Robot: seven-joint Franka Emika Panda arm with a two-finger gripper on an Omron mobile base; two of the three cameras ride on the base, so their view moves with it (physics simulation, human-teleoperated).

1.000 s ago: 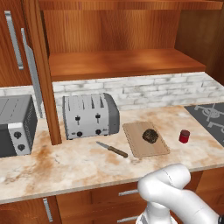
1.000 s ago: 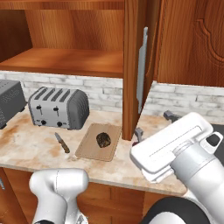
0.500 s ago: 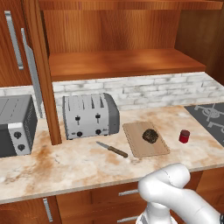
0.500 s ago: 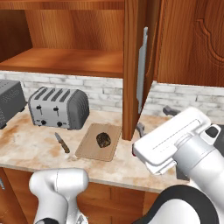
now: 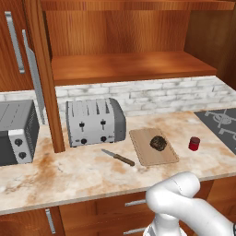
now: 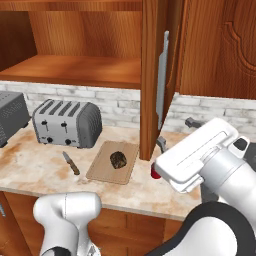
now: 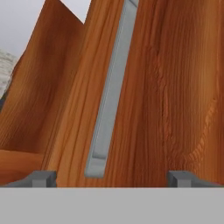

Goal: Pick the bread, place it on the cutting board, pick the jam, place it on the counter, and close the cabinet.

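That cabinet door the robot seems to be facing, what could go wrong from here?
The end effector is open, its tips straddling the cabinet door beside the handle, so a push might glance off. The arm hangs close over the jam and could knock it.

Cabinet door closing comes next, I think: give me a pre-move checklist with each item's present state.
1. Bread on the cutting board: ok.
2. Jam standing on the counter, off the board: ok.
3. Cabinet doors closed: not ok, both stand open.
4. Gripper empty with fingers apart: ok.
5. Gripper facing the door's silver handle: ok.
6. Contact with the door: cannot tell.
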